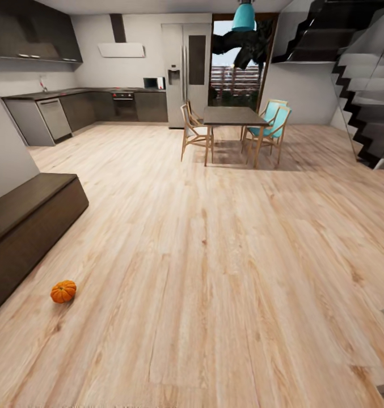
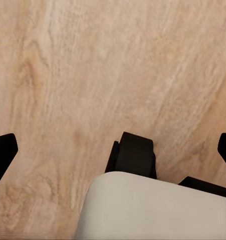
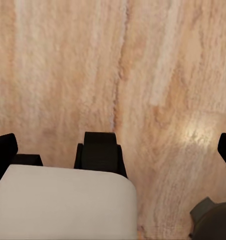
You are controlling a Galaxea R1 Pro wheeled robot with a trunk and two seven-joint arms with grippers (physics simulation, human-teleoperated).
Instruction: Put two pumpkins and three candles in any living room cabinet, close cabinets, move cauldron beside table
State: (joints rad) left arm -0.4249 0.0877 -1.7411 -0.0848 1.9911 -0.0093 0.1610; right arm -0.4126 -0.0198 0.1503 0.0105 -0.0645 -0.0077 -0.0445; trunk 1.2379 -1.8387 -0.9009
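Note:
One orange ribbed pumpkin (image 1: 63, 291) lies on the wood floor at the lower left of the head view, close to the front of the long, low dark-brown cabinet (image 1: 27, 218). The cabinet runs along the left wall and its visible face looks flat, with no drawer pulled out. In the left wrist view my left gripper (image 2: 114, 152) hangs open over bare floor, with black fingertips (image 2: 2, 155) at the picture's edges and nothing between them. My right gripper (image 3: 114, 152) is likewise open and empty above the floor. Candles and the low table are out of view; part of what looks like the cauldron shows at the lower right of the right wrist view.
A dining table (image 1: 232, 116) with wooden and teal chairs (image 1: 274, 124) stands far ahead. The kitchen units (image 1: 72, 110) and fridge (image 1: 183, 73) line the back wall. Stairs (image 1: 362, 85) rise at the right. Wide open floor lies between. My white base (image 2: 153, 207) and a black wheel (image 3: 98, 152) show below the grippers.

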